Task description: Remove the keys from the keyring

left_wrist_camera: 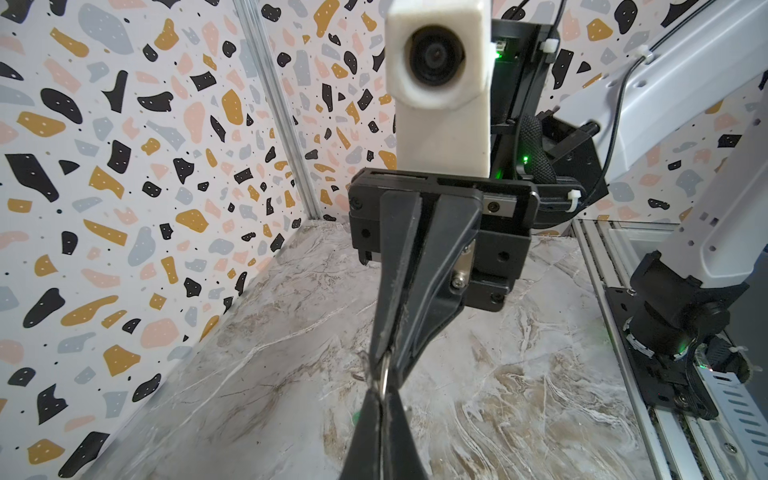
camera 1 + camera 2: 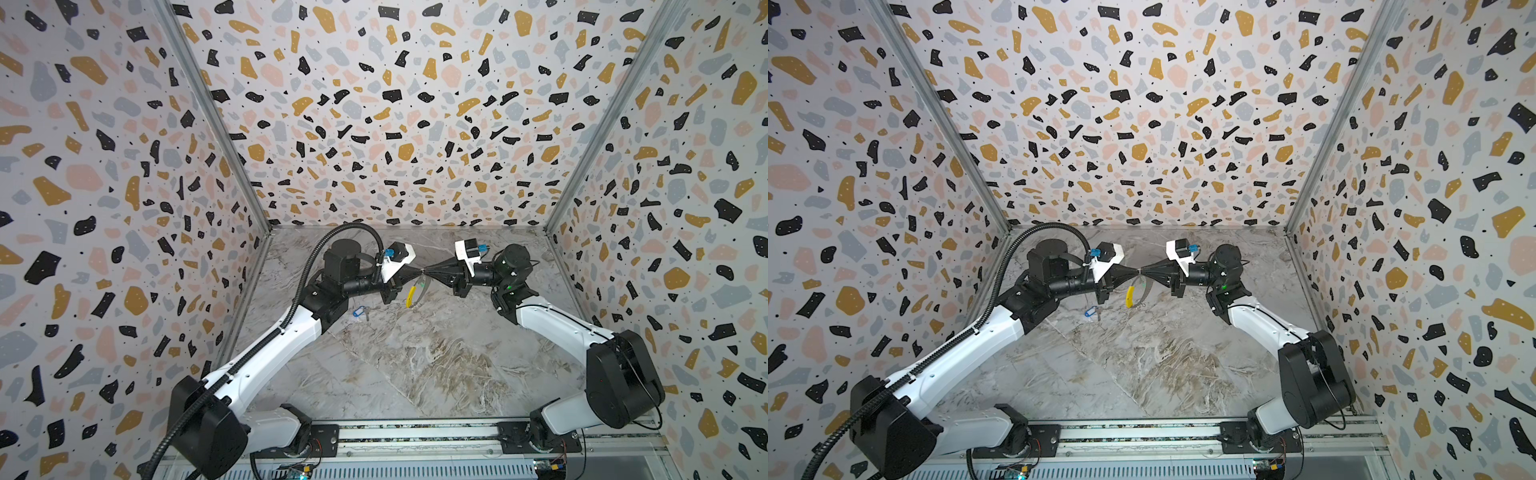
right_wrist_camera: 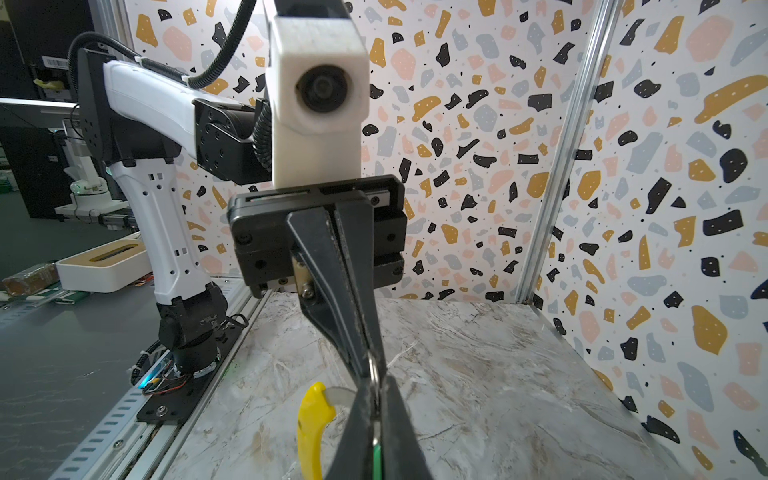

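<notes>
Pinching the keyring (image 2: 410,296) tip to tip, left end effector (image 2: 417,272) and right end effector (image 2: 428,272) both clamp it; blue-tagged key (image 2: 360,311) lies on bench (image 2: 415,365).

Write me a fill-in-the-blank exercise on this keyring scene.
1. The sleeve on the keyring is ____.
2. The key lying on the table carries a ____ tag.
3. The left pincer and right pincer meet tip to tip, holding the ____ off the table.

Missing words: yellow; blue; keyring.

Nothing written can be read (the barcode sticker (image 3: 55,62) in the right wrist view is too blurred).
</notes>
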Tool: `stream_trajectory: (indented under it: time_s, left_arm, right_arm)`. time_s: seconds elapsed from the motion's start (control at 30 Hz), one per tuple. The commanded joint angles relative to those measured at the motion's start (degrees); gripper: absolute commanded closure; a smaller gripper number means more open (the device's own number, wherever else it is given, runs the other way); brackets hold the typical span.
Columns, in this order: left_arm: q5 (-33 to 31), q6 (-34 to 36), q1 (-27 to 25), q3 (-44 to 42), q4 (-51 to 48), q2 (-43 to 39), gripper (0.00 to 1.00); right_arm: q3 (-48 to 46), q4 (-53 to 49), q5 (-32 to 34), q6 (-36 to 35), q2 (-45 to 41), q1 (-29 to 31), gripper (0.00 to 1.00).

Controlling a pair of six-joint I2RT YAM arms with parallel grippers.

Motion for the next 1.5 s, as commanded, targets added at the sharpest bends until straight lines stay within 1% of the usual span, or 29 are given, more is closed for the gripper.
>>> stream_trajectory:
  time_s: [0.0, 0.07, 0.17, 0.27, 0.47, 0.57, 0.87, 1.07, 1.17, 1.3, 1.47]
  left_arm:
    - [1.9, 1.4, 0.1, 2.4, 0.6, 0.1, 1.00]
    - [1.6, 1.8, 0.0, 2.5, 0.1, 0.2, 1.00]
    - [1.8, 2.3, 0.0, 2.9, -0.4, 0.5, 1.00]
    - [2.0, 2.4, 0.0, 3.1, -0.6, 0.8, 1.00]
    - [1.9, 2.5, 0.0, 3.0, -0.9, 0.9, 1.00]
    - [1.8, 2.5, 0.0, 3.0, -1.0, 1.0, 1.00]
    - [1.5, 2.5, 0.0, 3.3, -1.7, 1.5, 1.00]
    - [1.5, 3.1, -0.1, 3.9, -2.4, 2.0, 1.00]
    - [1.4, 3.2, -0.1, 3.9, -2.6, 1.9, 1.00]
    - [1.4, 3.7, -0.1, 4.2, -3.3, 1.9, 1.00]
    - [1.5, 4.0, -0.1, 4.4, -3.5, 2.0, 1.00]
  right_arm:
    - [5.1, -15.2, 0.5, -9.5, -3.6, -0.6, 0.77]
    - [9.0, -29.0, 2.5, -18.4, -4.4, -0.6, 0.70]
    - [15.4, -47.0, 4.8, -30.5, -4.2, -0.7, 0.68]
    - [20.2, -57.8, 6.8, -37.3, -3.4, -0.8, 0.69]
    - [28.5, -72.2, 9.5, -45.9, -0.9, -0.1, 0.72]
    - [31.7, -76.9, 10.5, -48.9, 0.2, 0.3, 0.72]
    - [38.0, -84.8, 12.8, -53.2, 2.6, 2.4, 0.73]
    - [40.2, -87.1, 12.6, -54.7, 3.5, 3.1, 0.75]
    - [41.2, -88.5, 12.4, -55.3, 4.3, 3.3, 0.76]
    - [44.1, -93.0, 12.8, -57.6, 6.1, 3.4, 0.82]
    - [46.7, -97.0, 12.9, -59.1, 7.6, 3.5, 0.82]
